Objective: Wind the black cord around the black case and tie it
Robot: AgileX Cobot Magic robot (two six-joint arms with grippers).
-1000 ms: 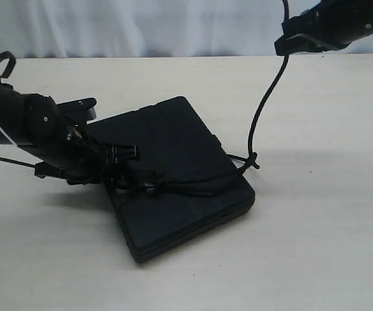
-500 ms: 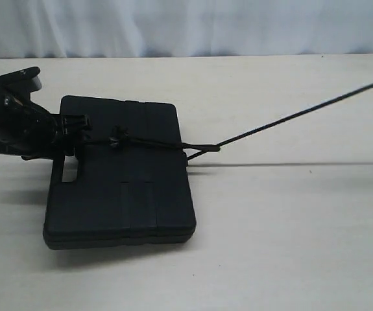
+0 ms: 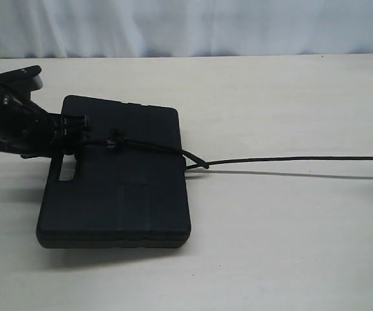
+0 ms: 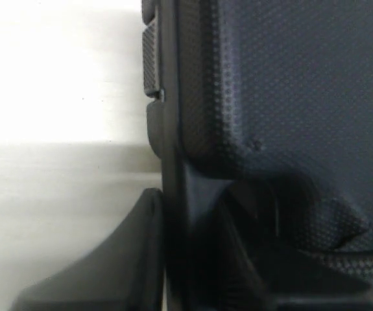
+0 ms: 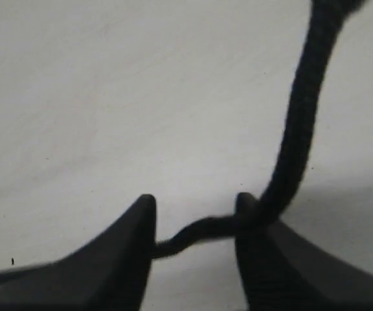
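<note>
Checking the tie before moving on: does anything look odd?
A knot in the black cord sits just off the right edge of the black case, not snug against it, so the wrap looks loose.

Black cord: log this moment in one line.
flat matte black plastic case: on table; thin black cord: across case, knotted at edge; left gripper: shut on case; right gripper: open, cord crossing gap

Five things of four kinds were on view.
There was one flat rectangular matte black plastic case (image 3: 118, 194), one long thin matte black cord (image 3: 290, 158), one pale tabletop (image 3: 290, 240), and two dark grippers, the left gripper (image 3: 76, 126) and the right gripper (image 5: 196, 210).
</note>
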